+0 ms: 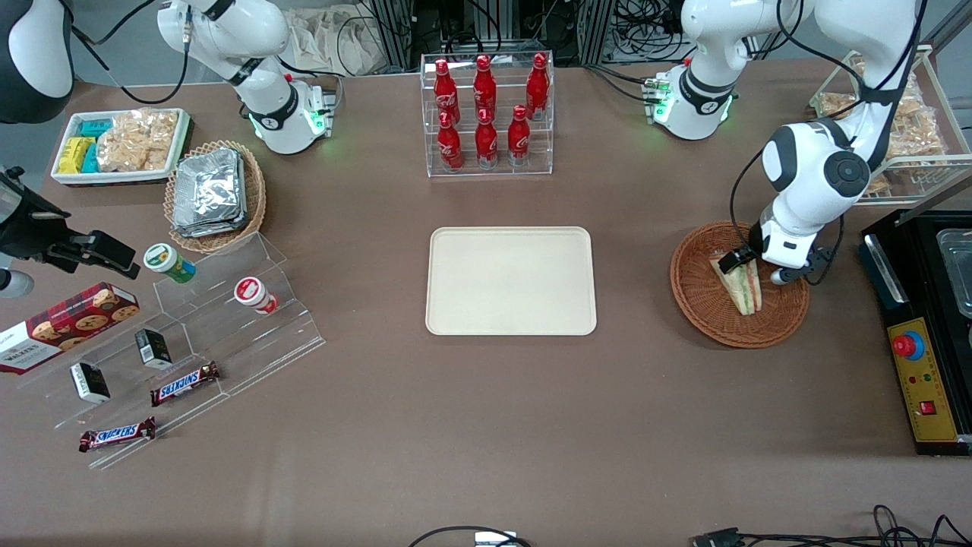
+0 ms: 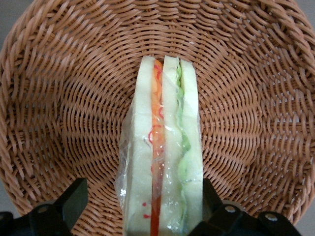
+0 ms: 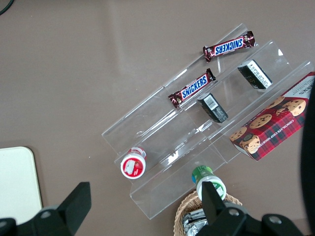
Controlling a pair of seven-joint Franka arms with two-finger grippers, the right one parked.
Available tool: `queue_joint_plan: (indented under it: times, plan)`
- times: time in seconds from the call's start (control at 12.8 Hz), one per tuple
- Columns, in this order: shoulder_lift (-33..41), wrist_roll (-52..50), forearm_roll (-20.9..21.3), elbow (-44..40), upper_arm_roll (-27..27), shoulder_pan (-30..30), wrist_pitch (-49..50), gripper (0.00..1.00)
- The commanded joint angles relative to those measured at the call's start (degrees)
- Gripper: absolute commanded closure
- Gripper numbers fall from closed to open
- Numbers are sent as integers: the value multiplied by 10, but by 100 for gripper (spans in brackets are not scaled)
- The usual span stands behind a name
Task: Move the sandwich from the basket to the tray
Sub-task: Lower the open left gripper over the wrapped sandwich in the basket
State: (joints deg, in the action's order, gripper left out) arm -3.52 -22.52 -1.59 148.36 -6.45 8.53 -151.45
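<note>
The sandwich (image 1: 743, 287) (image 2: 165, 147), a clear-wrapped wedge of white bread with orange and green filling, stands on edge in the round reddish-brown wicker basket (image 1: 699, 319) (image 2: 59, 98) toward the working arm's end of the table. My left gripper (image 1: 755, 269) (image 2: 141, 192) is lowered into the basket and open, one finger on each side of the sandwich. One finger (image 2: 209, 194) is against the green-filled slice. The other finger (image 2: 74, 199) stands apart from the wrap. The cream tray (image 1: 510, 281) (image 3: 15, 184) lies bare at the table's middle.
A clear rack of red cola bottles (image 1: 486, 114) stands farther from the front camera than the tray. A black control box with a red button (image 1: 923, 365) sits beside the basket. Toward the parked arm's end are a tan basket of foil packets (image 1: 215, 194) and an acrylic snack shelf (image 1: 190, 327).
</note>
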Motion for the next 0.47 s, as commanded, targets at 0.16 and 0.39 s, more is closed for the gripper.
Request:
queue_joint_plan:
  times: [0.16, 0.39]
  plan:
    - [-4, -5, 3, -6, -2, 3, -7, 100]
    - [-8, -4, 3, -7, -2, 3, -7, 100]
